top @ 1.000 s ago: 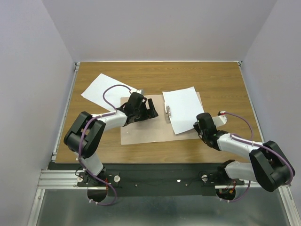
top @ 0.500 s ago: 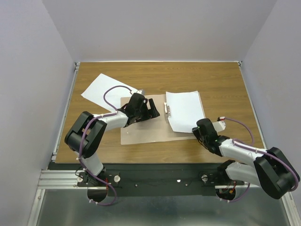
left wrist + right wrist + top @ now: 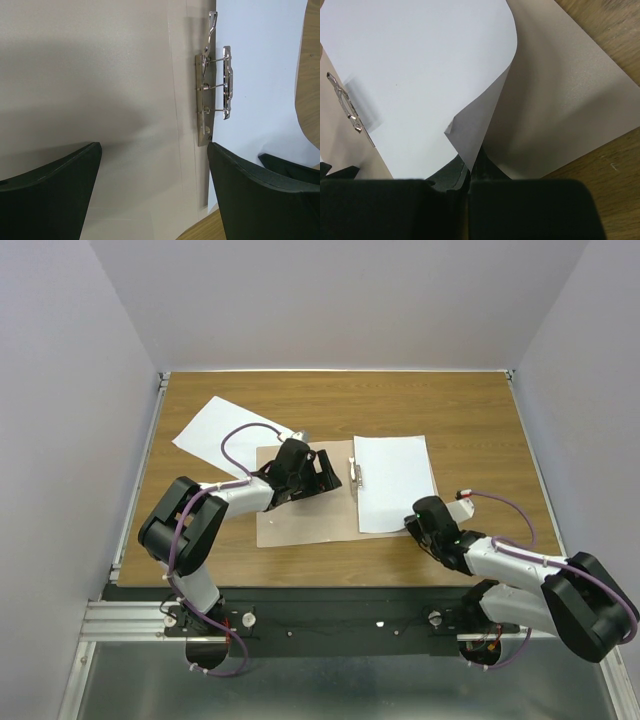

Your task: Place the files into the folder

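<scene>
Over the last second the second white sheet had turned from a slant to lie square with the folder, and the right gripper had drawn back toward its own base with the sheet's near corner.

Beyond and to the left of the left gripper, a loose white sheet lay flat and skewed on the wooden table. It was plain and unmarked, and one corner reached the folder's far left corner. The left gripper hung over the folder's left half with its jaws spread wide and nothing between them. In the left wrist view its two dark fingers framed tan cardboard and part of the metal clip; whether their tips touched the board could not be told from that angle.

The folder lay open and flat, a thin tan-brown card with a pale matte inner face. Its metal clip stood along the spine, just ahead and to the right of the left gripper's fingers. The clip's bar lay at the left edge of the second white sheet.

That sheet covered most of the folder's right half, smooth and blank, with its near corner curled up off the cardboard. The right gripper was clamped tight on that raised corner. The paper rose from between its closed fingers in a soft fold, with the clip ahead and to its left.
</scene>
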`<state>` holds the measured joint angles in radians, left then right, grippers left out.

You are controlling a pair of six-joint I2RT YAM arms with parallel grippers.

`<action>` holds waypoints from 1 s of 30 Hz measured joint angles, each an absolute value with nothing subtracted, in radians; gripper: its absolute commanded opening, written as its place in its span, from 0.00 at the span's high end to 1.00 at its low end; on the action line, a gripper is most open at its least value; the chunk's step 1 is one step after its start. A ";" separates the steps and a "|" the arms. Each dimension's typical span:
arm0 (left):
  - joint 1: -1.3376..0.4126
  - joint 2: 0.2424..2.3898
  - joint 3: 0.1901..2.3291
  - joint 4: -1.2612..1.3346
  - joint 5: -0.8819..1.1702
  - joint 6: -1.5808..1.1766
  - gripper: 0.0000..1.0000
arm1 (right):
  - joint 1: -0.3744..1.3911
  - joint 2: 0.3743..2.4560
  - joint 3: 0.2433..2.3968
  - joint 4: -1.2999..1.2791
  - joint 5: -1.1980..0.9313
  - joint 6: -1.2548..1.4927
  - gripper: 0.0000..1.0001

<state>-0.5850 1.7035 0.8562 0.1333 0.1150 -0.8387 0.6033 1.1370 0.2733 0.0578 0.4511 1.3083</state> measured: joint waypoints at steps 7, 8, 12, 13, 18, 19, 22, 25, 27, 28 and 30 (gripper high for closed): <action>-0.585 1.703 0.856 0.133 0.112 -0.839 0.03 | 0.610 1.123 0.273 0.037 0.461 1.296 0.96; -0.585 1.703 0.856 0.133 0.112 -0.839 0.03 | 0.610 1.117 0.273 0.028 0.464 1.292 0.96; -0.587 1.703 0.856 0.132 0.101 -0.838 0.03 | 0.610 1.076 0.274 -0.012 0.478 1.277 0.96; -0.589 1.703 0.856 0.131 0.097 -0.838 0.03 | 0.610 1.067 0.273 -0.020 0.479 1.274 0.96; -0.591 1.703 0.859 0.127 0.091 -0.836 0.03 | 0.610 1.058 0.274 -0.049 0.481 1.264 0.96; -0.591 1.703 0.859 0.127 0.091 -0.836 0.03 | 0.610 1.060 0.274 -0.051 0.481 1.262 0.96; -0.591 1.703 0.859 0.127 0.091 -0.836 0.03 | 0.610 1.067 0.274 -0.051 0.481 1.256 0.96; -0.591 1.703 0.859 0.127 0.090 -0.836 0.03 | 0.610 1.067 0.274 -0.051 0.481 1.254 0.96; -0.591 1.703 0.859 0.126 0.090 -0.836 0.03 | 0.610 1.068 0.276 -0.052 0.480 1.247 0.96; -0.591 1.703 0.859 0.126 0.090 -0.836 0.03 | 0.610 1.068 0.276 -0.052 0.480 1.242 0.97; -0.591 1.703 0.859 0.126 0.090 -0.836 0.03 | 0.611 1.068 0.278 -0.054 0.481 1.230 0.97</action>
<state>-0.5915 1.7027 0.8589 0.1265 0.0898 -0.8360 0.6113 1.0676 0.2779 -0.0544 0.4808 1.2297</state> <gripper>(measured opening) 0.968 0.042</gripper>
